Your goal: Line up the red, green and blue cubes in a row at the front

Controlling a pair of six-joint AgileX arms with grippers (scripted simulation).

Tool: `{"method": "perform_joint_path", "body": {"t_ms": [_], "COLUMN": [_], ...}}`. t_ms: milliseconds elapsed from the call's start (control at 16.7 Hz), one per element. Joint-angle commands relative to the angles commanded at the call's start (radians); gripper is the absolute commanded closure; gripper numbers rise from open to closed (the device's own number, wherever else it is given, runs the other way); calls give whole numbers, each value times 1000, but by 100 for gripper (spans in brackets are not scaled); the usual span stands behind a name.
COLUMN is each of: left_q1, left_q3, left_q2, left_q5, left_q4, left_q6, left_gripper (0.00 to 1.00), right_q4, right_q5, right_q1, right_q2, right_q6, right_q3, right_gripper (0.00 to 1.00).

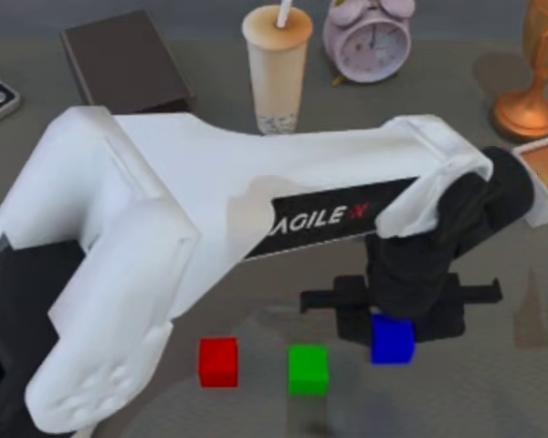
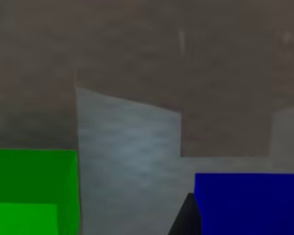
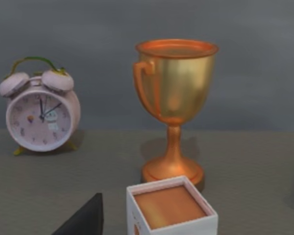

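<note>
The left arm is reaching across the table from the top view's left, its left gripper (image 1: pixel 395 321) hanging over the blue cube (image 1: pixel 391 339) near the front edge. Whether the fingers are pinching that cube or standing spread beside it cannot be told; in the left wrist view a dark finger (image 2: pixel 186 220) is lying against the cube's side. The red cube (image 1: pixel 218 361), the green cube (image 1: pixel 308 369) and the blue one are sitting in a rough row, apart from one another, with the blue slightly farther back. Bare table (image 1: pixel 493 383) is lying open to the right of the blue cube. The right gripper is not showing from above; its wrist view is facing the alarm clock (image 3: pixel 39 115), trophy (image 3: pixel 174 105) and open box (image 3: pixel 171 208), well behind the row
</note>
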Motion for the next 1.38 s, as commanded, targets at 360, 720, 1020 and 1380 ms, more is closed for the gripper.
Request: {"method": "perform_joint_path", "body": {"t_ms": [360, 720, 1020, 1380], "left_q1": [-3, -3, -3, -3], "left_q3": [-46, -46, -46, -46], "left_q2": [13, 13, 13, 13], "left_q5": [0, 0, 0, 0], "left_q4": [50, 50, 50, 50], "left_q6": [-1, -1, -1, -1], "left_gripper": [100, 55, 17, 0], "right_q4": [0, 0, 0, 0], "right_q5": [0, 0, 0, 0], "right_q1": [0, 0, 0, 0], "right_q2": [0, 0, 0, 0], "right_q6": [0, 0, 0, 0], "right_q3": [0, 0, 0, 0], "right_gripper": [0, 0, 0, 0]}}
